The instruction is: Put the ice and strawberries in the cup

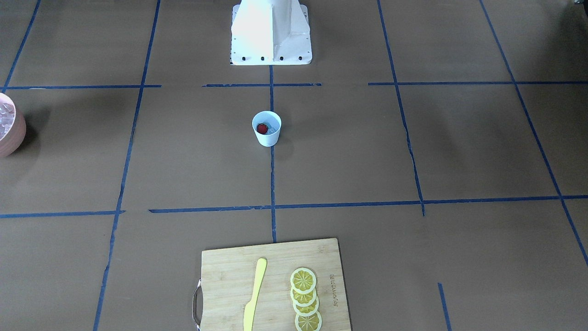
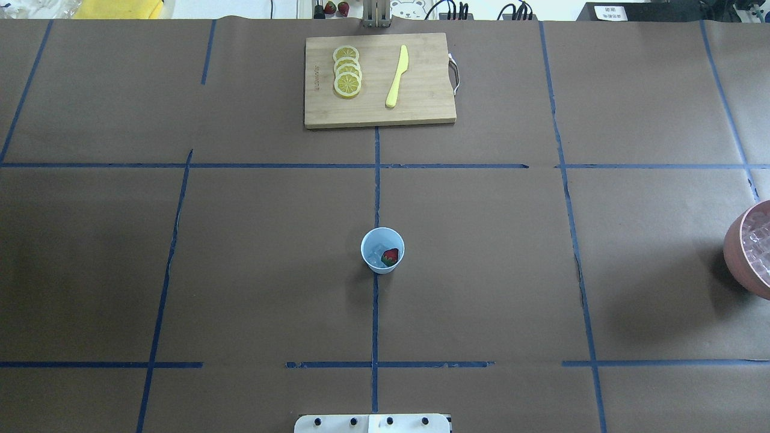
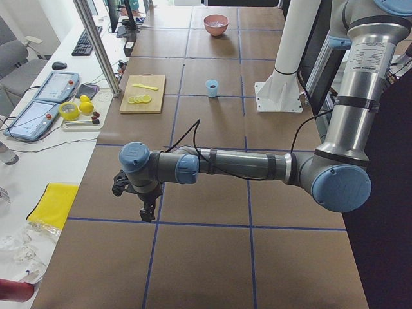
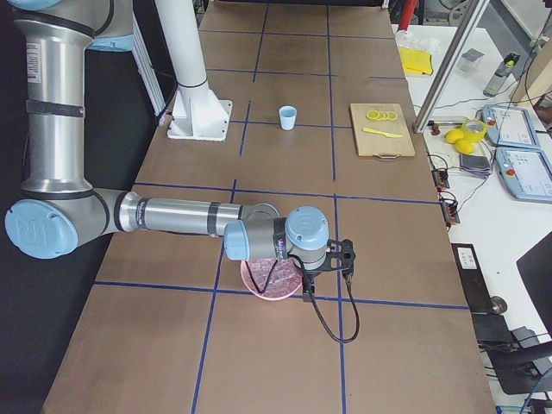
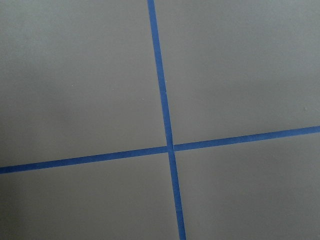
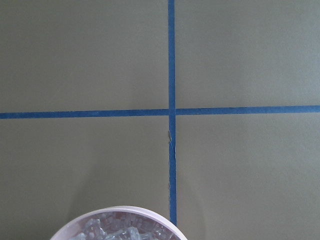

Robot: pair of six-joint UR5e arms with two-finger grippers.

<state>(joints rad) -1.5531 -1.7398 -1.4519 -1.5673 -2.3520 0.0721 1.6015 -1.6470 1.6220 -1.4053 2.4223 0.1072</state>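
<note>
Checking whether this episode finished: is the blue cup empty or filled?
Filled. The upright cup holds a red strawberry beside clear ice. The front-facing view shows the same contents.

strawberry [image 2: 390,257], ice [image 2: 376,254] inside cup [image 2: 369,239]

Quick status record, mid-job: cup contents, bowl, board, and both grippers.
cup: upright at centre of table
in cup: strawberry and ice
bowl: on the robot's right, holds more ice chunks
cutting board: far side, with lemon slices and knife
left gripper: above bare table, far from cup; open or shut, cannot tell
right gripper: near bowl; cannot tell
</note>
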